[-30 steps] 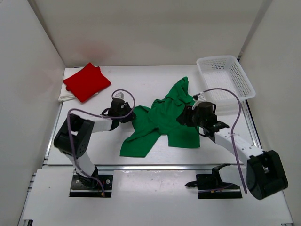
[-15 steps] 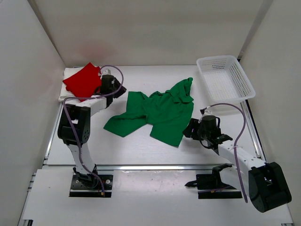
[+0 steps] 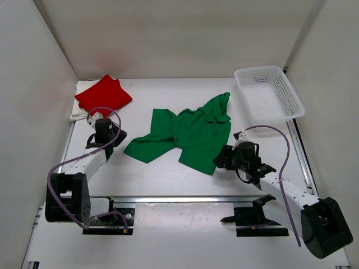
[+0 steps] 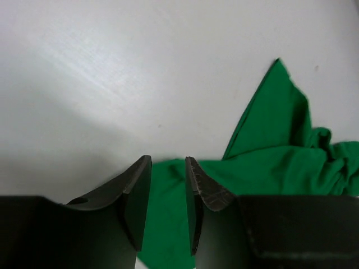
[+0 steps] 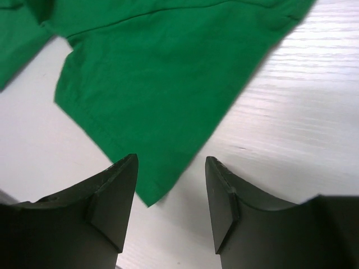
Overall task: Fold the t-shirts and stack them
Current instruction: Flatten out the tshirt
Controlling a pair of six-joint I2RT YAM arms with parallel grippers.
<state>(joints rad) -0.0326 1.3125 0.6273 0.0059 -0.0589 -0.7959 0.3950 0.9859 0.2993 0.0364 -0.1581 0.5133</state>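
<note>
left gripper (image 4: pixel 168 163) and right gripper (image 5: pixel 171 161) both released, empty, beside the green t-shirt (image 3: pixel 188 131) stretched near-left to far-right.

Built from white tubular links between bulky black joint housings on left arm (image 3: pixel 85 163) and right arm (image 3: pixel 284 184). Bolted onto flat black metal base plates (image 3: pixel 92 224). Carries a thin purple cable (image 3: pixel 263 126) off each wrist, running down to the base. Ends in left gripper (image 4: pixel 168 161) and right gripper (image 5: pixel 171 159), both with matte black wedge-shaped fingers (image 5: pixel 112 196). Shows a cross-hatched pad face (image 4: pixel 206 194) on one left finger.
</note>
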